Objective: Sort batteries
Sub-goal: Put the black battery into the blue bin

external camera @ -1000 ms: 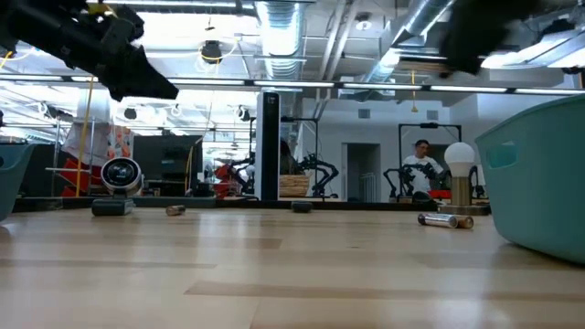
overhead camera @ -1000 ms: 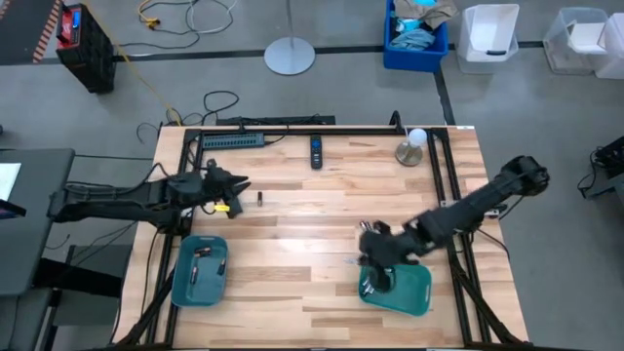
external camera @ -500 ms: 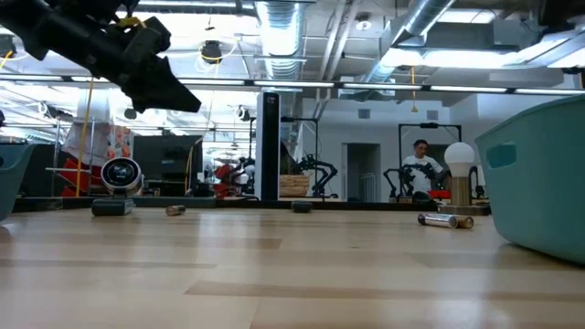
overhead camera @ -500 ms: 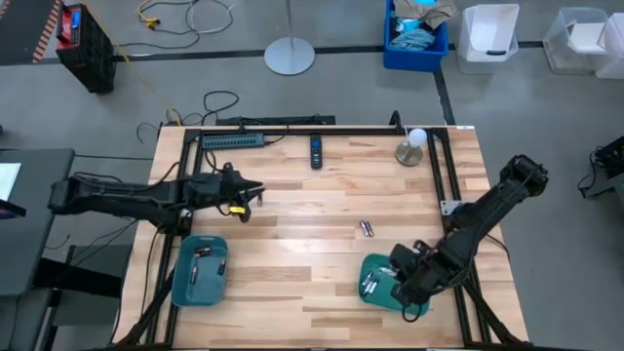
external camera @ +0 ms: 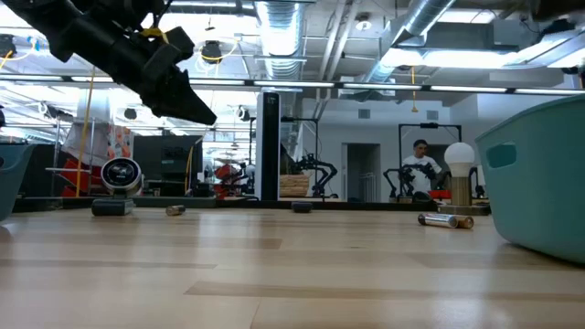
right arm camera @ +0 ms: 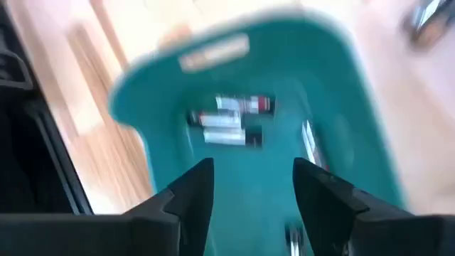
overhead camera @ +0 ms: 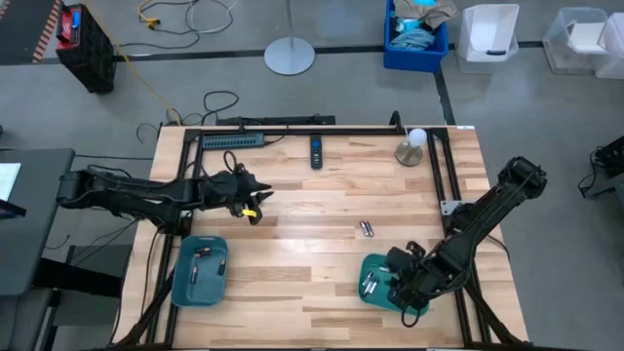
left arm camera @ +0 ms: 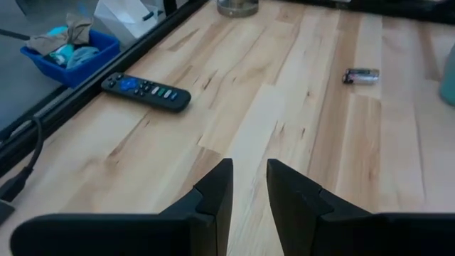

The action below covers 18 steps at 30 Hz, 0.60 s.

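Two batteries [overhead camera: 366, 228] lie side by side on the wood mid-table; they also show in the left wrist view [left arm camera: 361, 75]. Another battery [external camera: 175, 209] lies farther left. A few more batteries [right arm camera: 227, 121] lie in the right teal tray [overhead camera: 372, 275], and some [overhead camera: 202, 253] in the left teal tray [overhead camera: 200, 283]. My right gripper [right arm camera: 252, 171] hangs open above the right tray, touching nothing. My left gripper [left arm camera: 249, 181] hovers over the table's left part [overhead camera: 255, 195], fingers a narrow gap apart, nothing between them.
A black remote [overhead camera: 316, 151] and a power strip [overhead camera: 232, 140] lie near the far edge. A round silver-topped knob with a white bulb [overhead camera: 411, 146] stands far right. Black frame rails [overhead camera: 444, 195] run along the table's sides.
My right gripper has swung from the tray's far left corner toward the near edge and now hangs over the tray, uncovering the two batteries mid-table. My left gripper has gone toward the table's right and a little lower.
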Tool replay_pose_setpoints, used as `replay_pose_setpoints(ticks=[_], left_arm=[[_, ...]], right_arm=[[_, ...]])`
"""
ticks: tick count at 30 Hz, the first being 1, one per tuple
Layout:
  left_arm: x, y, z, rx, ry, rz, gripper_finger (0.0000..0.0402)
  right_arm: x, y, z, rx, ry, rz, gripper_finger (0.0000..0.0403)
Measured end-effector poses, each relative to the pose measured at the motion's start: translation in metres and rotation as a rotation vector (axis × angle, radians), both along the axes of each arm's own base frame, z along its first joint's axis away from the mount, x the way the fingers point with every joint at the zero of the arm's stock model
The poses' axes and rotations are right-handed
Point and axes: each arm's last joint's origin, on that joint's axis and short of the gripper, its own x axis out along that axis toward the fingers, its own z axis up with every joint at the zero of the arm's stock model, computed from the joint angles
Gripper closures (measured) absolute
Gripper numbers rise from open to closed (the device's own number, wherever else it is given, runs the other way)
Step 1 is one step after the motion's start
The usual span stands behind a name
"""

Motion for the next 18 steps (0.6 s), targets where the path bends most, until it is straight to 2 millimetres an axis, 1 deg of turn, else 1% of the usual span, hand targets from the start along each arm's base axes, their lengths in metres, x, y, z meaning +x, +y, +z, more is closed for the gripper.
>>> replay_pose_setpoints(ticks=[2,7,11,15,18], left_arm=[[0.002,0.0,-0.003,0.003,0.018,-0.002,0.0315],[0.006,0.001,-0.008,0.0,0.041,0.0,0.0303],[0.003,0.009,-0.011,-0.1,0.035,0.098,0.029],[-0.004,0.016,-0.019,-0.179,0.088,0.192,0.028],[-0.007,0.019,-0.021,-0.234,0.089,0.248,0.027]], right_arm=[[0.002,-0.004,0.006,-0.038,-0.066,0.009,0.0196],[0.009,-0.017,0.015,-0.139,-0.162,0.017,0.0206],[0.021,-0.031,0.02,-0.27,-0.231,0.025,0.0211],[0.035,-0.047,0.023,-0.422,-0.284,0.028,0.0212],[0.046,-0.06,0.026,-0.535,-0.308,0.019,0.0212]])
